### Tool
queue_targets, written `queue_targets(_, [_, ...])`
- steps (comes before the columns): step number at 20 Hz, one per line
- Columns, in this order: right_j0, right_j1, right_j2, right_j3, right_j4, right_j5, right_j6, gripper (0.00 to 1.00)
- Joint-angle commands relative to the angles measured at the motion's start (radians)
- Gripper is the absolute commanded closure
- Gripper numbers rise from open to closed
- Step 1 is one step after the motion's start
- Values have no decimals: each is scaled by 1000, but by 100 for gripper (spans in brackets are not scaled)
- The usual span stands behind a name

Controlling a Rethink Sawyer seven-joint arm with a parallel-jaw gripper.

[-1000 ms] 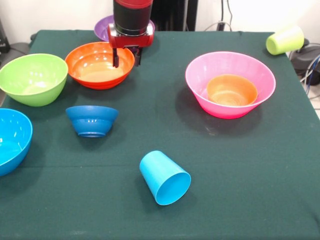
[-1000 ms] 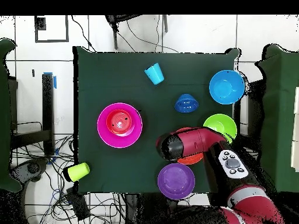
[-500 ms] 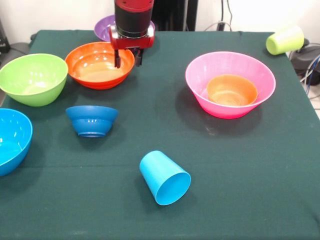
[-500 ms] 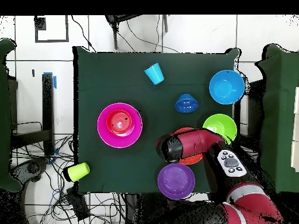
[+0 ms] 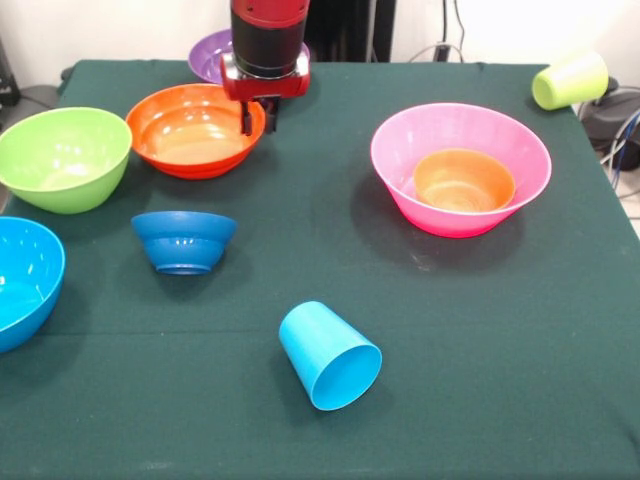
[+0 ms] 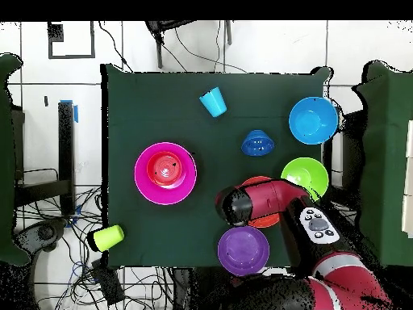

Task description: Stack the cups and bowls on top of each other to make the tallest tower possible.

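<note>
My gripper reaches down at the right rim of the large orange bowl, its fingers drawn close on that rim. To its right the pink bowl holds a small orange bowl. The purple bowl sits behind the gripper. Along the left stand the lime green bowl and the sky blue bowl, with the small dark blue bowl between them and the middle. The blue cup lies on its side near the front. The yellow-green cup lies at the far right corner.
The dark green table cloth runs to the table's edges. In the overhead view the arm covers most of the orange bowl, beside the purple bowl. Cables lie on the floor by the table.
The gripper's fingers have narrowed from a wide gap onto the orange bowl's right rim. The orange bowl and the lime green bowl have shifted slightly to the left.
</note>
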Motion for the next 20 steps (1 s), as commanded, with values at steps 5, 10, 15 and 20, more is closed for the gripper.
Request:
queue_targets(5, [31, 17, 18, -48, -80, -86, -9, 100])
queue_targets(10, [35, 11, 15, -44, -79, -87, -5, 100])
queue_targets(15, [31, -17, 30, -19, -63, -82, -13, 100])
queue_targets(20, [43, -48, 46, 17, -37, -72, -2, 100])
